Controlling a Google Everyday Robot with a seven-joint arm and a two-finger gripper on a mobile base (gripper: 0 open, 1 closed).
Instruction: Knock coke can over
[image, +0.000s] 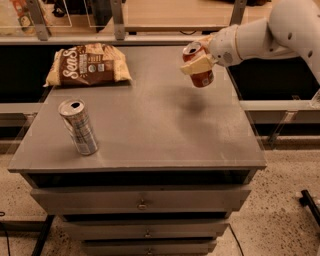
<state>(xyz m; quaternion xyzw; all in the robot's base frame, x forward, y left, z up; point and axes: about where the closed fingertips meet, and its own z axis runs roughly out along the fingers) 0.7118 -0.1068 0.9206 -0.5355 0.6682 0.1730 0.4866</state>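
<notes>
Camera view has the gripper (201, 62) pinching the coke can (202, 78) around its middle, over the far right part of the table (150, 125). The can is tipped, top leaning left, and it looks lifted clear of the surface, judging by the shadow under it.

To finish this cleanly I'd bring it down low with even more tilt, so its side meets the table, then let go. I'd aim the roll left toward the middle, since the right edge is near.

Count: two cans (the coke one, plus a silver can (80, 127) standing near left), one chip bag (87, 65) far left, and three drawers (142, 200) below.
</notes>
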